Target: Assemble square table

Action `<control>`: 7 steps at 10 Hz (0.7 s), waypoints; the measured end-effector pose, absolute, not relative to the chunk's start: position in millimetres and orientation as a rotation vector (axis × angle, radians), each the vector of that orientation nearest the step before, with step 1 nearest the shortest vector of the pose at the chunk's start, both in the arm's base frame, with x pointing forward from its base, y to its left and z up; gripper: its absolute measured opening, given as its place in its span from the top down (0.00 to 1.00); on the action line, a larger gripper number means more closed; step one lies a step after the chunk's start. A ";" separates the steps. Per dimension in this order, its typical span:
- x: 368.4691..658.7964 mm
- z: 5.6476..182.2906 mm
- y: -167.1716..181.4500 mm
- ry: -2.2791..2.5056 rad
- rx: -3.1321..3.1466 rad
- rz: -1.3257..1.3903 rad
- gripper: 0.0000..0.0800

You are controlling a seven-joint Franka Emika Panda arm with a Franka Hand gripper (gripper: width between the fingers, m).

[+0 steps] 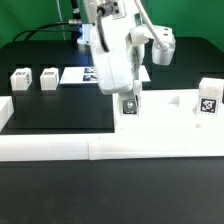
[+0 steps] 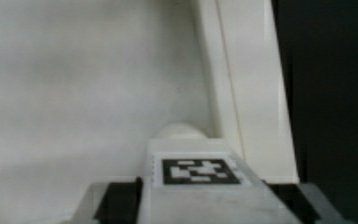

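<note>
Careful, your gripper (image 2: 197,198) has its fingers (image 2: 119,203) pressed against both sides of a tagged leg (image 2: 197,168), which sticks out beyond them, its rounded end over the white slab (image 2: 87,90) and just beside the slab's edge. I judge the risk lies there: so near the edge, a tilted leg could miss its seat, or slip in the pinch if you push down off-centre. Outward, another leg (image 1: 207,98) stands upright on the slab at the exterior view's right, and two loose legs (image 1: 20,78) sit close together on the black table (image 1: 60,115)
</note>
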State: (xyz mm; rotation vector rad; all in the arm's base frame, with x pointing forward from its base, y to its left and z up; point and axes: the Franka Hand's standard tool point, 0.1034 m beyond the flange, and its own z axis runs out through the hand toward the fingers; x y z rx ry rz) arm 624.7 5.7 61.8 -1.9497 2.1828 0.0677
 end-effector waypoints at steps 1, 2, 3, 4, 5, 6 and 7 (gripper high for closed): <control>627.4 62.4 6.7 1.932 -2.204 -0.009 0.36; 627.8 63.3 8.8 1.739 -2.359 -0.038 0.36; 627.5 62.6 7.7 1.707 -2.385 -0.042 0.22; 627.4 62.3 7.2 1.607 -2.456 -0.054 0.20; 627.3 62.2 7.0 1.510 -2.519 -0.066 0.20; 627.0 61.6 6.7 1.351 -2.620 -0.081 0.19; 626.9 60.8 8.6 1.084 -2.782 -0.091 0.19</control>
